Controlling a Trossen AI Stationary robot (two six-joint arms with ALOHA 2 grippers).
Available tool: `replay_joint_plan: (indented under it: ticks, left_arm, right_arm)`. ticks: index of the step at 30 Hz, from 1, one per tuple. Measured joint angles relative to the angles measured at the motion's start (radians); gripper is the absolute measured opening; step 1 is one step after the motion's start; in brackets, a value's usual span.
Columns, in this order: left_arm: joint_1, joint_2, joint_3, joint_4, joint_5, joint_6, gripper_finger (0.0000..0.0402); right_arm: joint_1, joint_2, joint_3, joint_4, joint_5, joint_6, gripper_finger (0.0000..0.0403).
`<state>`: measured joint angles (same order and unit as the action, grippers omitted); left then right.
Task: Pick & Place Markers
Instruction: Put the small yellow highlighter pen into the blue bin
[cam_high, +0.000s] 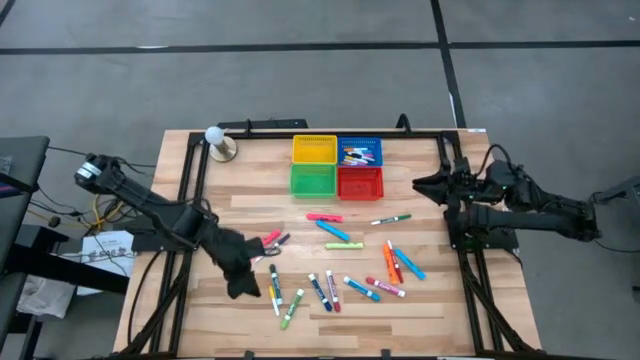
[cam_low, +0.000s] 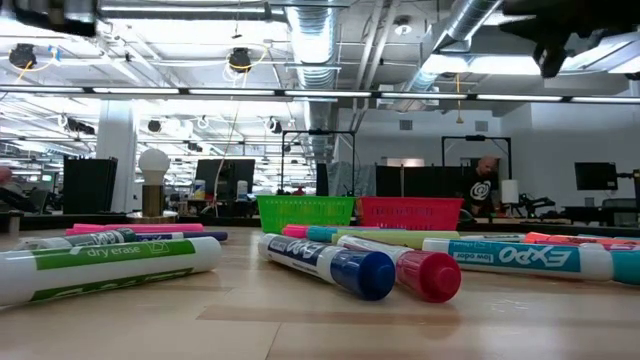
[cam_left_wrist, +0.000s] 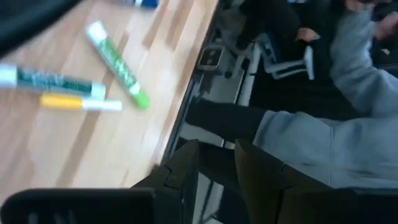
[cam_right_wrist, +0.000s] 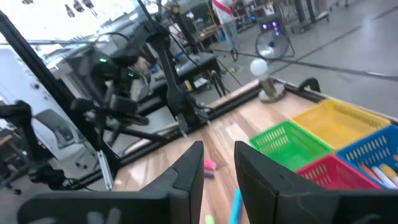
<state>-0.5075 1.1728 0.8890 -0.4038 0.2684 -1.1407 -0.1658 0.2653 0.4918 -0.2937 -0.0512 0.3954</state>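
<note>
markers (cam_high: 340, 268) lie scattered over the near half of the wooden tabletop (cam_high: 420, 310), a few more inside the blue basket (cam_high: 360, 151). left hand (cam_high: 243, 287) hangs raised at the near left by the scatter, fingers narrow with nothing between them. right hand (cam_high: 422, 184) waits at the right edge, fingers narrow and empty.

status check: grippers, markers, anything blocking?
Left gripper raised at the table's front-left, empty, fingers slightly apart. Right gripper parked by the right rail, empty. Most markers loose; some in the blue basket. No obstruction.
</note>
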Motion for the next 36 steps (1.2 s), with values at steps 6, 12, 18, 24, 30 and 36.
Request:
replay_joint_plan:
  ticks: [6,12,18,24,30,36]
  left_arm:
    - [-0.134,0.064,0.0,-0.009,-0.16,-0.248,0.0104]
    - [-0.201,0.163,0.0,-0.009,-0.295,-0.527,0.0104]
    - [-0.223,0.263,0.0,0.008,-0.299,-0.778,0.0104]
    - [-0.226,0.34,0.0,0.025,-0.324,-0.948,0.0104]
    - [-0.224,0.389,0.0,0.031,-0.382,-1.064,0.0104]
    - [-0.191,0.437,0.0,0.027,-0.399,-1.078,0.0104]
  right_arm:
    - [0.0,-0.05,-0.063,0.05,0.001,0.002,0.0079]
    - [0.0,-0.075,-0.09,0.049,-0.001,0.016,0.0079]
    - [0.0,-0.078,-0.091,0.05,-0.002,0.016,0.0079]
    - [0.0,-0.078,-0.091,0.049,-0.002,0.016,0.0079]
    - [0.0,-0.078,-0.091,0.049,-0.004,0.015,0.0079]
    - [0.0,-0.078,-0.091,0.049,-0.004,0.012,0.0079]
